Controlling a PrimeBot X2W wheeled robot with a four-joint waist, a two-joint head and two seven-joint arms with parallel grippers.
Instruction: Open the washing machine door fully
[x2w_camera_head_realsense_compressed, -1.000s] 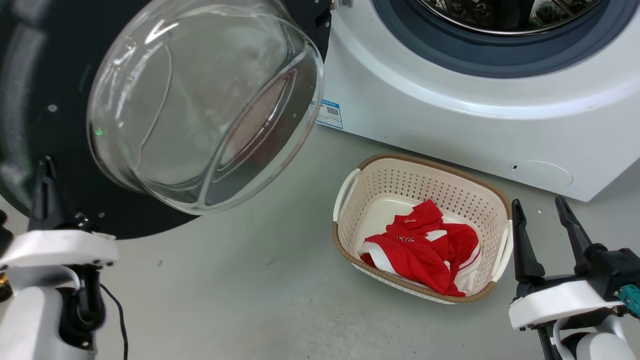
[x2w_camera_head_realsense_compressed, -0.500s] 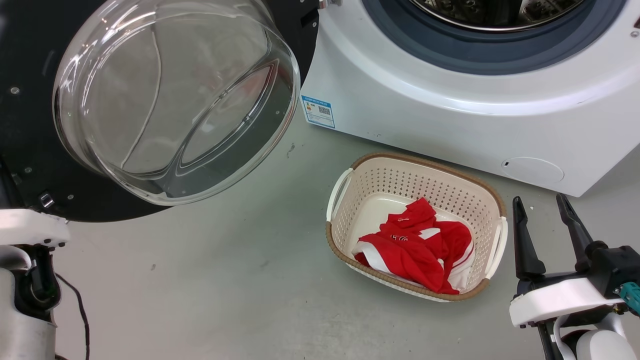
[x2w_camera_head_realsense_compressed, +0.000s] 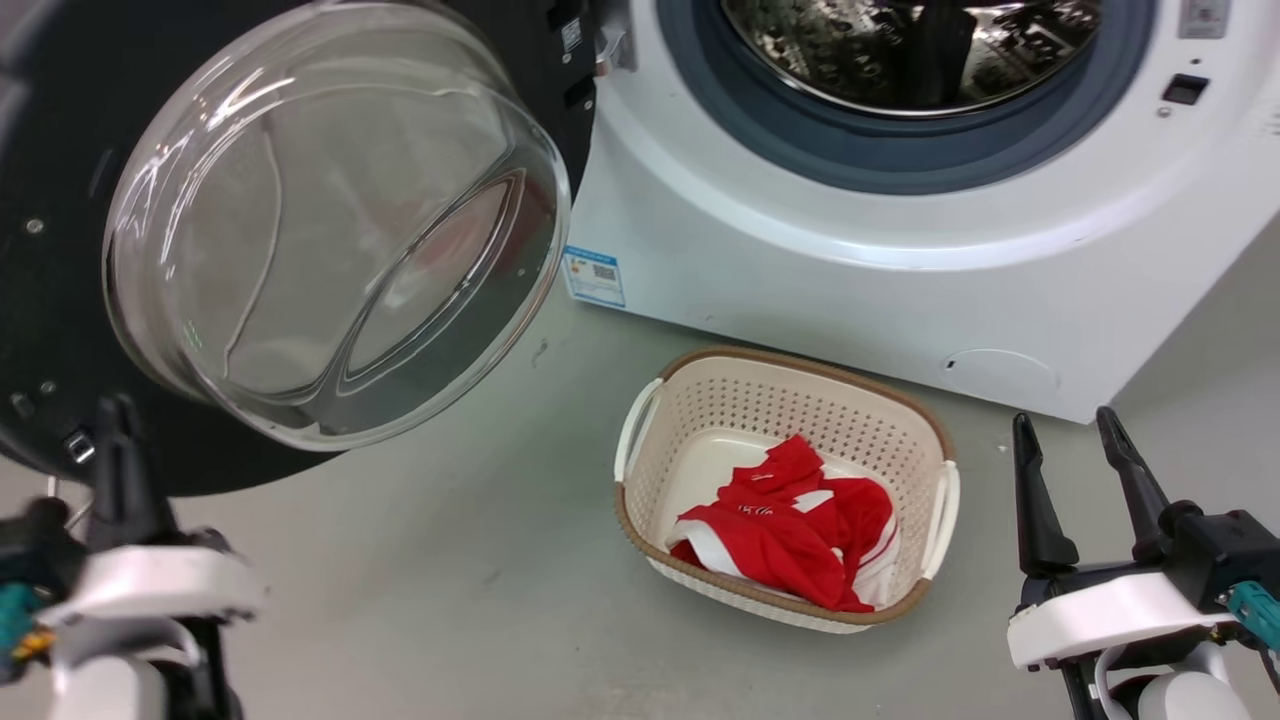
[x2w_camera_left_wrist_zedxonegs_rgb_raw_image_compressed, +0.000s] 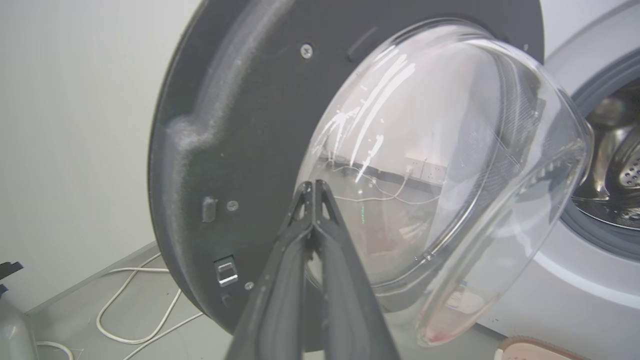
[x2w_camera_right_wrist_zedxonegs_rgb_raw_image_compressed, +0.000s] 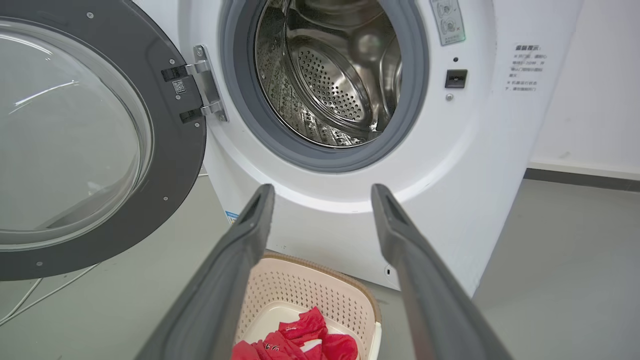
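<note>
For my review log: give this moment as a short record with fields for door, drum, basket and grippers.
door: washing machine door swung wide open
drum: steel drum exposed, no laundry visible
basket: on floor before the machine, red garment inside
left gripper: shut, empty, fingers before the door's inner face
right gripper: open, empty, right of the basket

left tool (x2w_camera_head_realsense_compressed: 118, 422) blurred | washing machine door (x2w_camera_head_realsense_compressed: 55, 130) cut by left edge | drum (x2w_camera_head_realsense_compressed: 900, 50) top cropped
</note>
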